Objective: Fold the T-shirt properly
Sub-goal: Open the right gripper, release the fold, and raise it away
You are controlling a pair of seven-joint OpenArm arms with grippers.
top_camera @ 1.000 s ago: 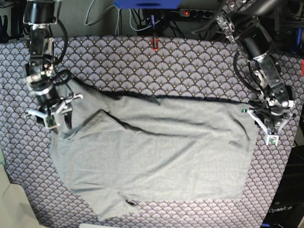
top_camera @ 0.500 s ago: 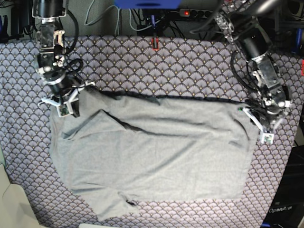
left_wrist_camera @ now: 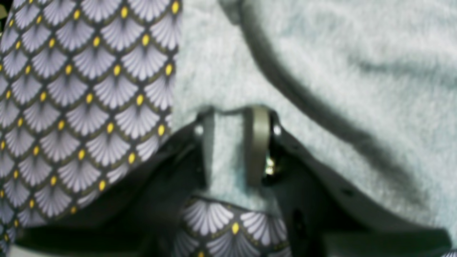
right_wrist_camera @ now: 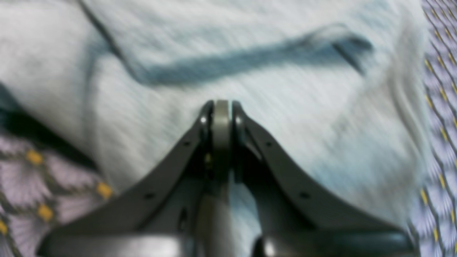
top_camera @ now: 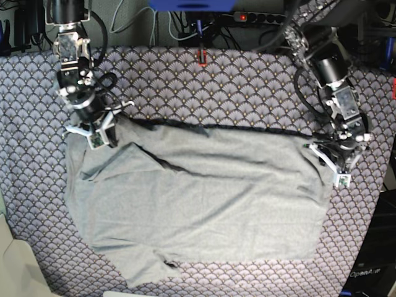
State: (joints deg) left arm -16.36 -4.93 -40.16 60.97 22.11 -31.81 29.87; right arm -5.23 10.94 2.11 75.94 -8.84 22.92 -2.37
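The light grey T-shirt [top_camera: 198, 204] lies spread wide on the purple scallop tablecloth [top_camera: 247, 80], with a diagonal fold near its left end. My right gripper [top_camera: 96, 133] is at the shirt's upper left corner. In the right wrist view, which is blurred, it [right_wrist_camera: 221, 107] is shut with its tips pressed into the fabric [right_wrist_camera: 250, 64]. My left gripper [top_camera: 328, 159] is at the shirt's upper right corner. In the left wrist view its fingers [left_wrist_camera: 257, 142] stand a little apart, and the shirt's edge [left_wrist_camera: 228, 153] fills the gap between them.
Cables and a power strip [top_camera: 250, 17] run behind the table's far edge, with a small red item [top_camera: 201, 57] on that edge. A pale object [top_camera: 15, 266] sits off the near left corner. The shirt's bottom sleeve [top_camera: 148, 272] reaches close to the front edge.
In the base view my right gripper has moved up and right along the shirt's left end and has shut. My left gripper has shifted slightly left at the shirt's right edge.
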